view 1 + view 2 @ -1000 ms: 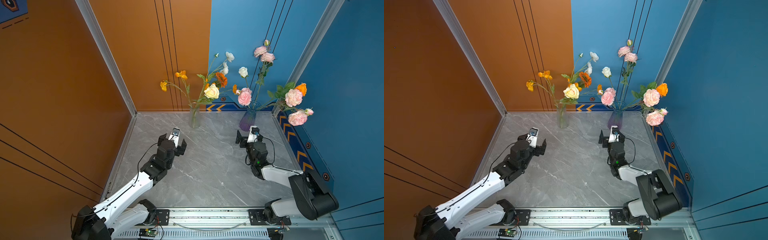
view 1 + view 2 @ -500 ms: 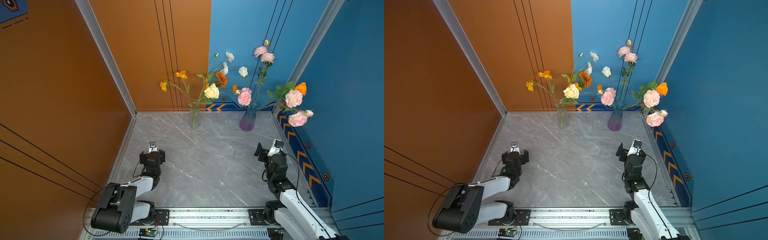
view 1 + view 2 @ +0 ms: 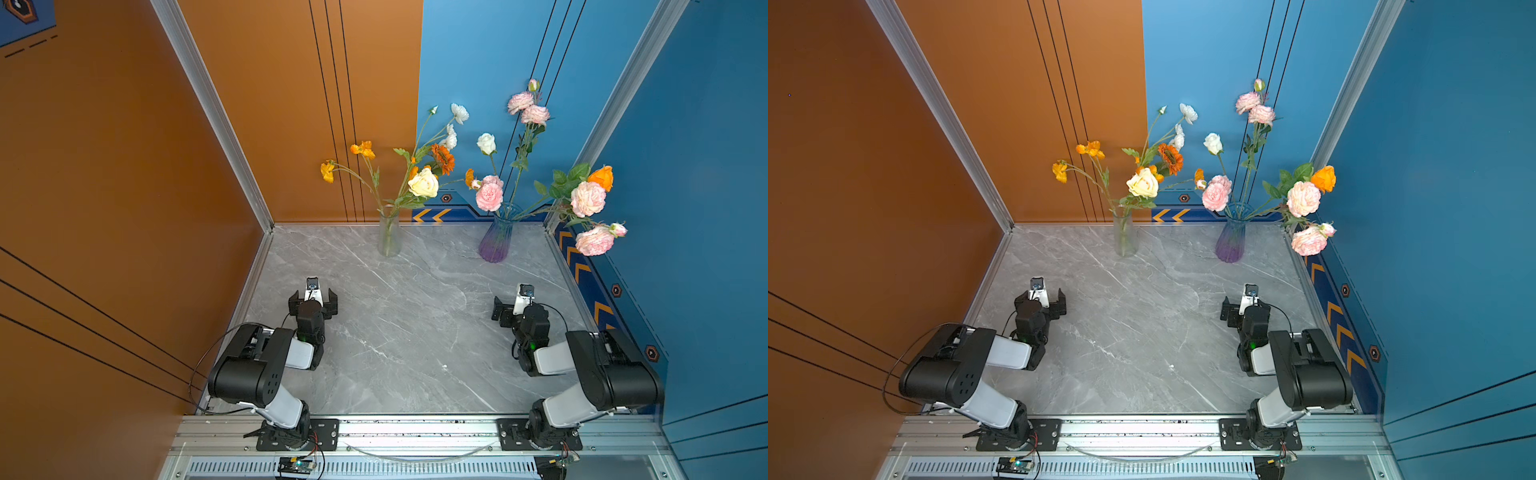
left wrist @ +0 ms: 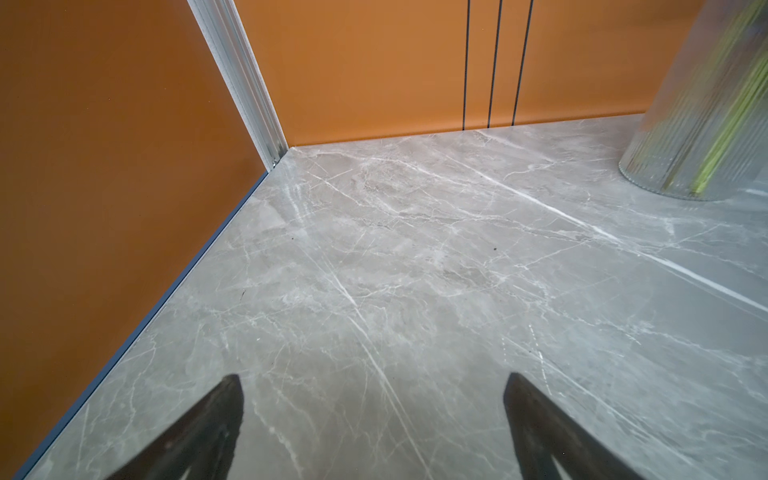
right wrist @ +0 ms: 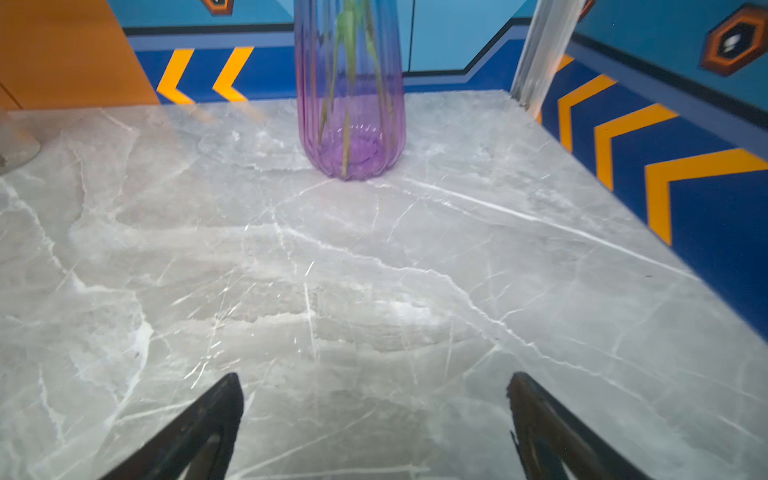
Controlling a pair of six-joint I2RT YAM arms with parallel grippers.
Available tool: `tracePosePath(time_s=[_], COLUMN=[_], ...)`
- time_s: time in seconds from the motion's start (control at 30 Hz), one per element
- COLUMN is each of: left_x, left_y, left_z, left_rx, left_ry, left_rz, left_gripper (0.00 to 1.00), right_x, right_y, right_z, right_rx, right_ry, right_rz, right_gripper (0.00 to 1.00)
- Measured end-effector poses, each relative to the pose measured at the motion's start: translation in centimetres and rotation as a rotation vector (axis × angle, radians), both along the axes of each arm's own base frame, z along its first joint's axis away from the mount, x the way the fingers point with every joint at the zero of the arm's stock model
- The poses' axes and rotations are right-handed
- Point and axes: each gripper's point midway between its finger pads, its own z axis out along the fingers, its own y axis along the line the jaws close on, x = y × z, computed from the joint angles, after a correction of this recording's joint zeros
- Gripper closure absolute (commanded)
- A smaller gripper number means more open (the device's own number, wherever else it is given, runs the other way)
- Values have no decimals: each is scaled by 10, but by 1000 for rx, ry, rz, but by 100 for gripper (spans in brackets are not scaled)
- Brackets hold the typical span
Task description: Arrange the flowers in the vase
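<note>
Orange, white, pink flowers (image 3: 424, 183) fill vases (image 3: 389, 235); left tool (image 4: 374, 379), right tool (image 5: 374, 376) gape empty.

orange wall (image 3: 104, 187), blue wall (image 3: 706, 145), grey marble floor (image 3: 415, 332)

Grey marbled tabletop (image 3: 415, 332), clear ribbed vase (image 3: 389, 237) standing at back, purple vase (image 3: 494, 245) alongside, apart

Top views: high, angled down, sharing whole table (image 3: 415, 332). Left wrist: low, facing clear vase (image 4: 698, 124); right wrist: purple vase (image 5: 349, 104).
</note>
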Motion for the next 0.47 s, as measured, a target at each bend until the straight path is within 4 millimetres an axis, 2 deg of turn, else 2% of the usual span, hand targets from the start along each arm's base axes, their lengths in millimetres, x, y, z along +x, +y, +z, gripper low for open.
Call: tracePosePath(time_s=[0.2,0.47], left_x=[1,1], left_y=[-1,-1], left_z=[2,1], left_rx=[2,2], left_ry=[-9,-6], left_rz=[-4,-3], left_gripper=[2,2], right_x=[14,26], right_y=[6,1], right_z=[24,35], right_rx=[-20,-35], right_ry=[-77,-92], right_rz=[21,-22], right_gripper=[0,0])
